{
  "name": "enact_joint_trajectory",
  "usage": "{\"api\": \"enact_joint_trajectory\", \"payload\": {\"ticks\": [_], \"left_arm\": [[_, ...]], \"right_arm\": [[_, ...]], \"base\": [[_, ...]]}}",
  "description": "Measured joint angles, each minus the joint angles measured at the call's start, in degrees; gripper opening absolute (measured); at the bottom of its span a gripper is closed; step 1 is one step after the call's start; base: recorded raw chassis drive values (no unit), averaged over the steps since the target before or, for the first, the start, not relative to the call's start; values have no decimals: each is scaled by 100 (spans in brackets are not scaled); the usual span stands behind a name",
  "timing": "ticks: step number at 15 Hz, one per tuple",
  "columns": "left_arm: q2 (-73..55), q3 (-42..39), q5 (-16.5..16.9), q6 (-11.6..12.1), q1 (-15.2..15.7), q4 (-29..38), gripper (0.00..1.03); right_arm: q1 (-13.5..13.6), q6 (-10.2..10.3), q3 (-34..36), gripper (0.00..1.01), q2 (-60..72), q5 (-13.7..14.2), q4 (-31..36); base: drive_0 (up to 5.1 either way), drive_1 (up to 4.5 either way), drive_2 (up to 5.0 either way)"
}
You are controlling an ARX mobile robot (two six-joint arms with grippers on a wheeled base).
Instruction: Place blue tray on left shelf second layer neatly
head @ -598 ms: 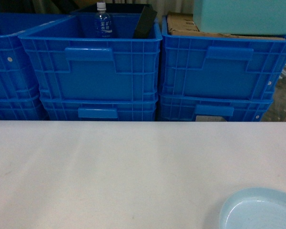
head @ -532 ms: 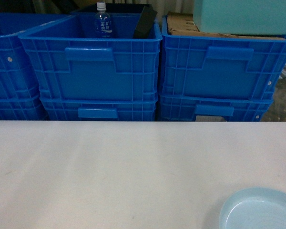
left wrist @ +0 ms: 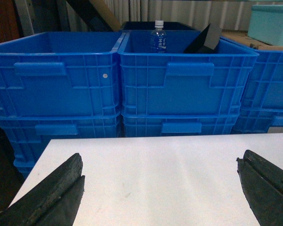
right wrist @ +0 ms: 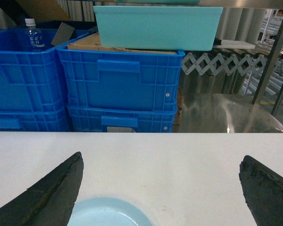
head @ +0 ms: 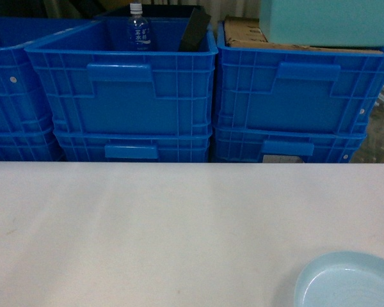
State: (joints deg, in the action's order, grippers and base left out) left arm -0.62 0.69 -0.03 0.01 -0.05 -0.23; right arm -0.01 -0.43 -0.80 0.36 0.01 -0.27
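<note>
- Blue tray [head: 349, 281]: lying flat and rim-up on the white table [head: 147, 224], at the near right corner, partly cut off by the picture edge. Round, so no long axis and no pointing direction to tell. Nothing in its bowl.
- In the right wrist view, same tray [right wrist: 108, 217] low between the fingers, closer to the left finger; touching or not, cannot tell.
- Right gripper [right wrist: 160, 188]: spread wide, holding nothing, poised over the table's near edge above the tray.
- Left gripper [left wrist: 160, 188]: likewise spread wide, gripping nothing, over bare tabletop near the table's left edge.
- Dark-blue crates [head: 121, 89]: stacked two high in a row just beyond the table's far edge.
- Middle upper crate: holding an upright water bottle [head: 138, 29] with a white cap, and a black flat piece [head: 195, 29] leaning tilted against the crate's right wall.
- Right upper crate [head: 294, 89]: covered by a brown cardboard sheet [head: 243, 32], with a pale teal bin [right wrist: 155, 26] standing on top.
- Left upper crate [left wrist: 52, 70]: no contents visible from this angle.
- Steel rack posts [right wrist: 269, 61] and a grey folding lattice [right wrist: 217, 63]: to the right, beyond the table's far right corner.
</note>
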Motion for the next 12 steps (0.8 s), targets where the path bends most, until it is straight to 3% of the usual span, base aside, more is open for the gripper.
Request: {"api": "enact_joint_trajectory", "payload": {"ticks": [12], "left_arm": [[0,0,0,0,0,0,98]], "right_arm": [[0,0,0,98,0,0,0]], "base": [[0,0,0]]}}
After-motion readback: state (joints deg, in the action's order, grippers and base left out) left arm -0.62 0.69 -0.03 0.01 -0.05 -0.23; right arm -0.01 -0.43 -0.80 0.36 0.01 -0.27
